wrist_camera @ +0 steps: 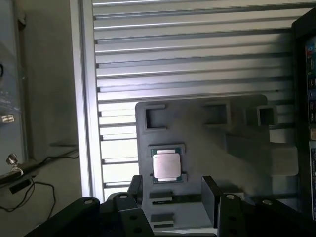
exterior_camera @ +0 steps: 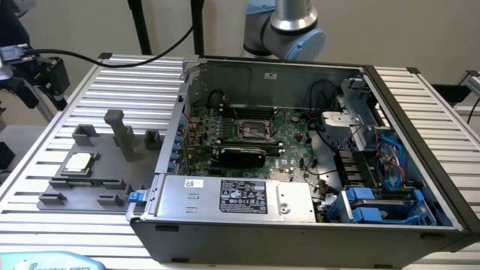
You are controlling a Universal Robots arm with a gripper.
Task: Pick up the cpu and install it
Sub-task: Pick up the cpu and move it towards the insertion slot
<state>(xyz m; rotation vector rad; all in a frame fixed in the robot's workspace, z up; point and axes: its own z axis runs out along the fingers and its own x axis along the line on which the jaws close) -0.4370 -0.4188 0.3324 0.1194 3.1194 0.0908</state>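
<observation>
I'm at the pickup step. The gripper (wrist_camera: 173,190) hangs over the grey fixture tray (wrist_camera: 222,128), jaws spread and empty. The cpu (wrist_camera: 167,165) lies flat in a pocket of that tray, untouched. A grasp, I judge, calls for fingers squared to the chip's edges.

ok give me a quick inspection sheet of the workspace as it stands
surface: ribbed aluminium table bearing a grey plastic fixture plate and an open dark computer case
job's things: small square silver-topped cpu lying flat in its fixture seat; motherboard's cpu socket looks empty
clutter: long narrow green memory stick beside the cpu; blue-and-white object at the near edge
grippers: black tool open, over the cpu, holding nothing
cables: black cable across the table's far corner; blue wires inside the case
surroundings: beige wall; black poles
</observation>
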